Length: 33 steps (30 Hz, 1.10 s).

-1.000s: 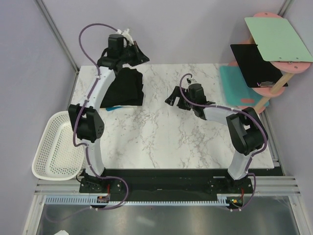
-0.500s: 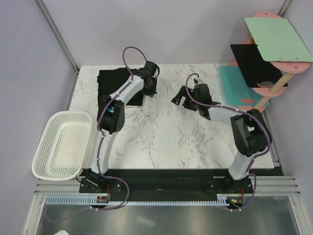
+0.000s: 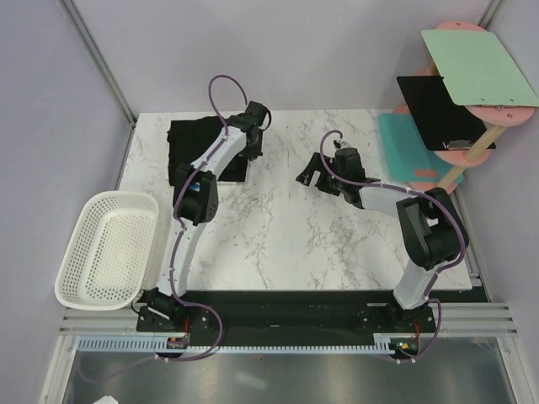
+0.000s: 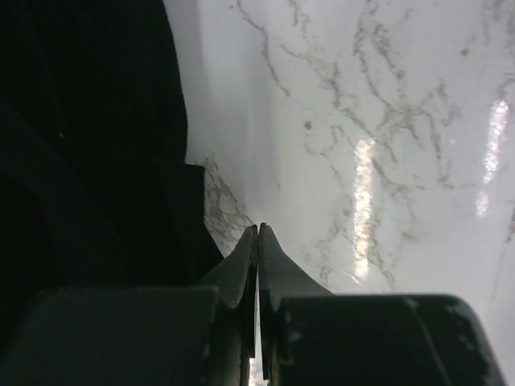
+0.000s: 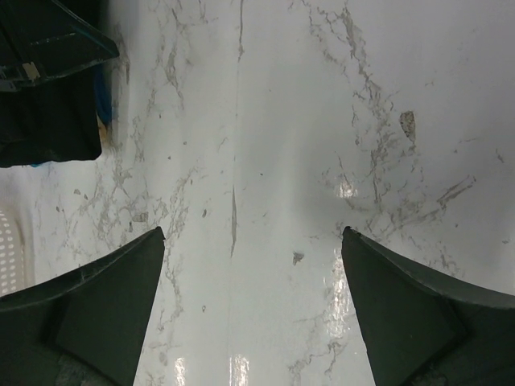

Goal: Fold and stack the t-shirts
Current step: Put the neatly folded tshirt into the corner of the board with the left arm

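Observation:
The black t-shirts [image 3: 198,151] lie folded flat in a pile at the table's back left corner. They also fill the left of the left wrist view [image 4: 88,137] and show at the top left of the right wrist view [image 5: 48,121], with a blue bit at their edge. My left gripper [image 3: 252,151] is shut and empty, low over the marble just right of the pile's right edge [image 4: 257,229]. My right gripper [image 3: 307,172] is open and empty over bare marble at the middle back [image 5: 251,233].
A white mesh basket [image 3: 105,248] hangs off the table's left edge. At the back right stand a teal mat [image 3: 404,143], a rigid black panel [image 3: 434,109] and a green board [image 3: 476,67] on a pink rack.
A second ago my left gripper was up high at the back, shut and empty. The shirts already lay in the pile, and the left gripper has come down to its right edge.

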Each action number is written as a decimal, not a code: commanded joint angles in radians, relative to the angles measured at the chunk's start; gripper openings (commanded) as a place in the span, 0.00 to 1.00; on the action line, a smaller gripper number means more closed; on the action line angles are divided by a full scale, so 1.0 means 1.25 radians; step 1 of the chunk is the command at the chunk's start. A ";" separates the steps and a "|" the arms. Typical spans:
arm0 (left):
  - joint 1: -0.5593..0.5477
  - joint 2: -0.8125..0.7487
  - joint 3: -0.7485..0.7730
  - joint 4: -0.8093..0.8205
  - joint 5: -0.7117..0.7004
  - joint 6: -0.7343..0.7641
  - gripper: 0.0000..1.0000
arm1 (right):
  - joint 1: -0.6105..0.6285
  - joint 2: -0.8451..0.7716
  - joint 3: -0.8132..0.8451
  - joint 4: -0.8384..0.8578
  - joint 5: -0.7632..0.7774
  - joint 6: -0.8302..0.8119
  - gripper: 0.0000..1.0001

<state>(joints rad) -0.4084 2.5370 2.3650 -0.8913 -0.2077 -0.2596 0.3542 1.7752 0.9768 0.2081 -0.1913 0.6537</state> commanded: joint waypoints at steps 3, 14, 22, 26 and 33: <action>0.051 0.035 0.008 -0.042 -0.014 0.004 0.02 | -0.015 -0.048 -0.021 0.003 -0.019 -0.020 0.98; 0.139 -0.017 -0.058 -0.049 -0.046 -0.006 0.02 | -0.018 -0.043 -0.035 0.013 -0.046 -0.015 0.98; 0.233 -0.082 -0.189 -0.050 -0.071 -0.019 0.02 | -0.020 -0.040 -0.062 0.053 -0.071 0.006 0.98; 0.276 -0.100 -0.205 -0.050 -0.072 -0.016 0.02 | -0.018 -0.043 -0.100 0.083 -0.089 0.022 0.98; 0.325 -0.077 -0.146 -0.048 -0.047 -0.006 0.02 | -0.018 -0.065 -0.147 0.092 -0.095 0.013 0.98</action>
<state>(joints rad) -0.0315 2.4378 2.1380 -0.9169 -0.2218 -0.2714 0.3336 1.7428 0.8211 0.2825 -0.2913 0.6743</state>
